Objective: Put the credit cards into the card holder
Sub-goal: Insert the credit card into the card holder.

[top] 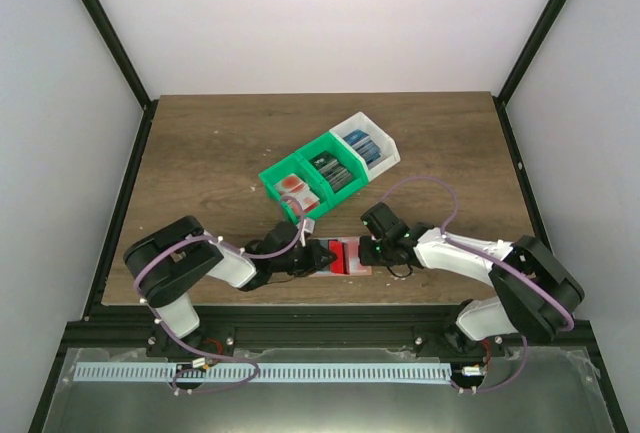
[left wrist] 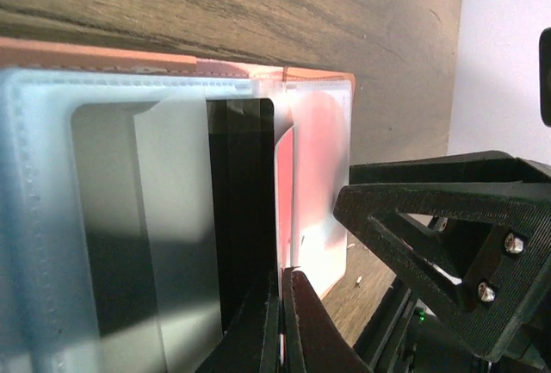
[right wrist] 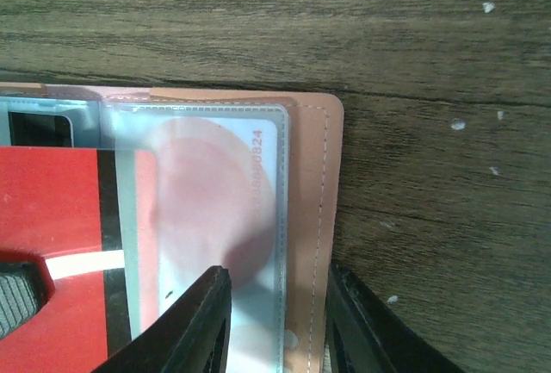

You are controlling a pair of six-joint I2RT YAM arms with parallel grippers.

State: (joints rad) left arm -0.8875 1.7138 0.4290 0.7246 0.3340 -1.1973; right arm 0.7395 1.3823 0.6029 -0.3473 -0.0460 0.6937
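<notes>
Left gripper (left wrist: 281, 285) pinches red card (right wrist: 52, 209) at 9 o'clock of card holder (right wrist: 312, 183); right gripper (right wrist: 277, 274) spread astride its 3 o'clock edge; bare table (right wrist: 430, 175) beyond

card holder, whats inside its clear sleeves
A white card with a red circle sits inside one clear sleeve of the card holder. A red card reaches under that sleeve's edge; how far in is hidden. Anything beneath them is covered.

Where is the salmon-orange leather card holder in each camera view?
Top external: the salmon-orange leather card holder lies low centre, near the table's front edge.
Left wrist: the holder fills left and centre.
Right wrist: the holder sits lower left, leather corner mid-right.
Shared landmark: the red credit card at its pockets.
</notes>
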